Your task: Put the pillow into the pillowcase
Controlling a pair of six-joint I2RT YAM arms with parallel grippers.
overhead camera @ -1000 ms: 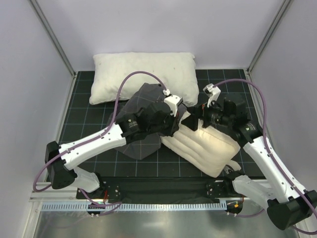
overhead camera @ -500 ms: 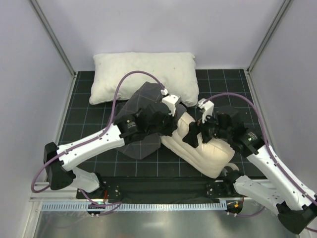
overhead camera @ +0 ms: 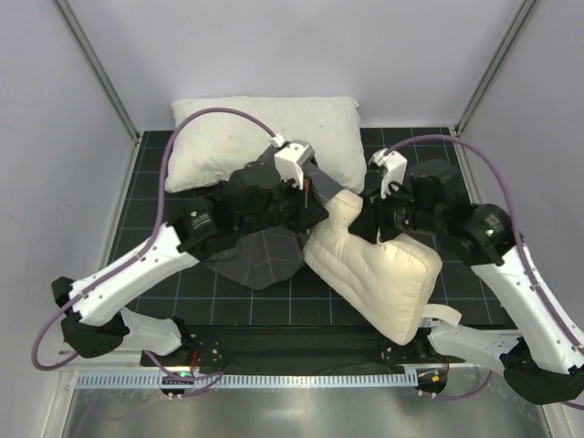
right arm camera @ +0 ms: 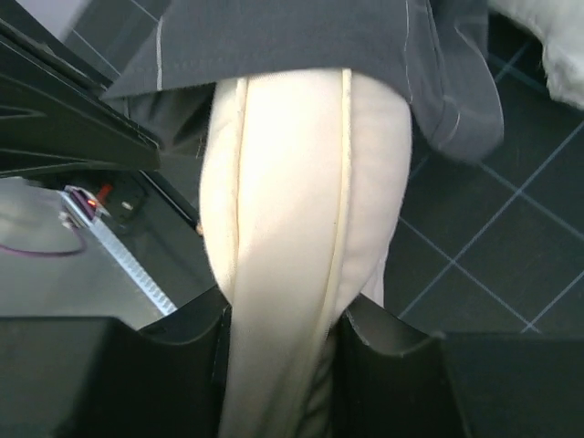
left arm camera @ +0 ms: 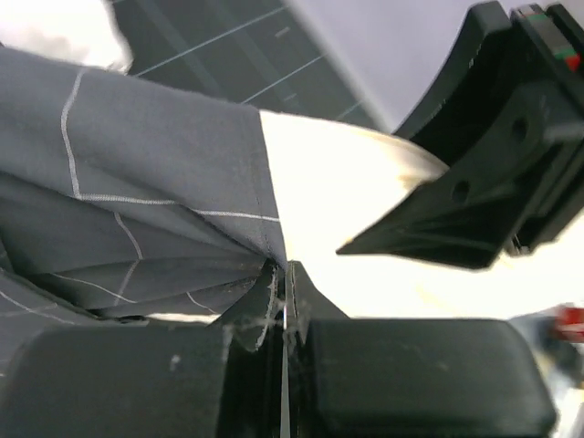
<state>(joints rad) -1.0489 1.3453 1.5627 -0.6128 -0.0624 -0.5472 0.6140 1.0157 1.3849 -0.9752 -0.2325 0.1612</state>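
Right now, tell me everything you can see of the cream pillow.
The pillow is cream and puffy, with stitched quilt lines along its length. It lies slanted over the near right of the mat. The right gripper pinches its narrowed far end, whose tip sits under the hem of the grey pillowcase, held by the left gripper. Most of it is outside the case.

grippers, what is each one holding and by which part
The left gripper pinches the pillowcase by its hemmed edge. The right gripper clamps the pillow across its bunched body, near the end under that edge.
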